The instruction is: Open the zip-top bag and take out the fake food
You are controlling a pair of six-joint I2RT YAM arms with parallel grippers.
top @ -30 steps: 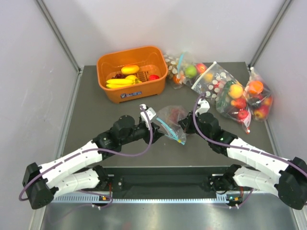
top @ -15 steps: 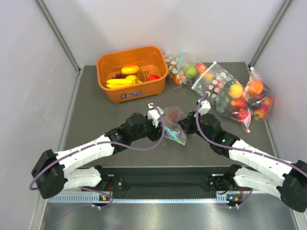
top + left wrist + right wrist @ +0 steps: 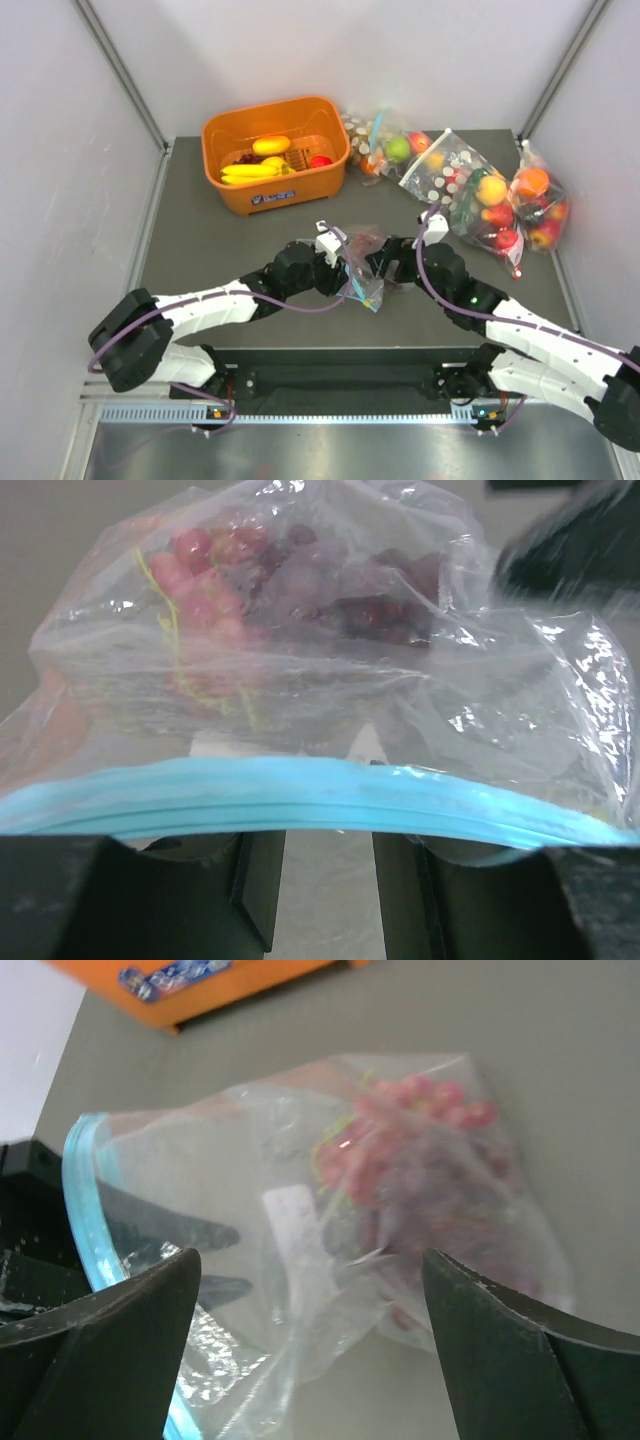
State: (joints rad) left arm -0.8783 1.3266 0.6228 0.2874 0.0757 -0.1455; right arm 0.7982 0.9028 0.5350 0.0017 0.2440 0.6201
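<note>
The zip-top bag lies mid-table between my two grippers, clear and crinkled, with its light blue zip strip facing the left arm. Purple-red grapes sit inside it. In the left wrist view, my left gripper has its jaws apart at the zip edge. The strip crosses over their tips and bare table shows between them. My right gripper is open wide over the bag's other end, the grapes just beyond its fingers. Yellow bananas lie in the orange basket.
The orange basket stands at the back left, also holding an oval yellow fruit and a red one. A dotted clear bag and other bags of round fruit crowd the back right. Grey walls close both sides.
My right gripper has opened and let go of the bag. The left arm has swung right and brought its gripper up to the bag's zip edge.
</note>
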